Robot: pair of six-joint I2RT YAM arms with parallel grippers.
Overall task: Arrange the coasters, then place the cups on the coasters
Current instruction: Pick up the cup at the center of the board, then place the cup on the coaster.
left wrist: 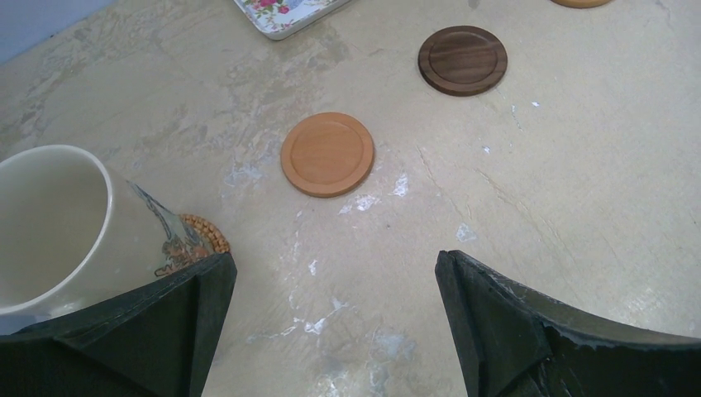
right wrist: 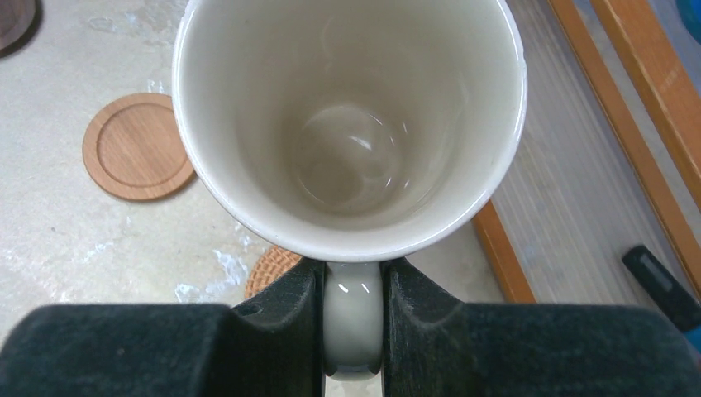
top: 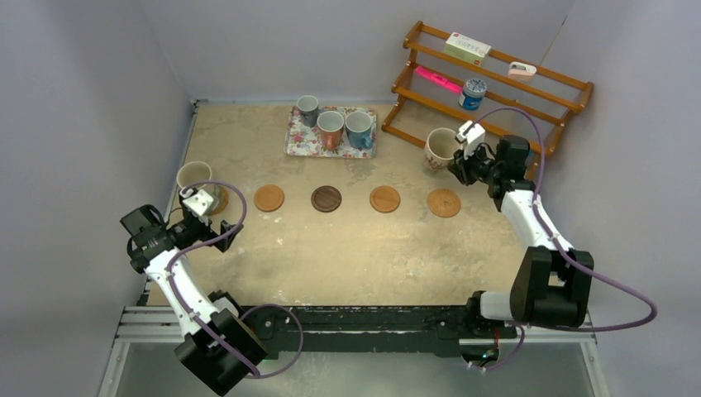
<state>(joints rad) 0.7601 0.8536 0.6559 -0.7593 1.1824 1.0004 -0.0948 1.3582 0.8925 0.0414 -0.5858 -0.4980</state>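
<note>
Right claw (right wrist: 353,285) pinches the handle of an upright cream mug (right wrist: 347,124), just behind the rightmost coaster (top: 444,203). Left claw (left wrist: 335,281) stands spread beside a second cream mug (left wrist: 50,223), seated on the leftmost coaster (left wrist: 207,234). Three mugs (top: 331,128) sit on the tray (top: 293,150)

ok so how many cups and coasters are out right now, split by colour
cream cups: 2
coloured cups: 3
orange-tan coasters: 4
dark brown coaster: 1
total: 10
</note>
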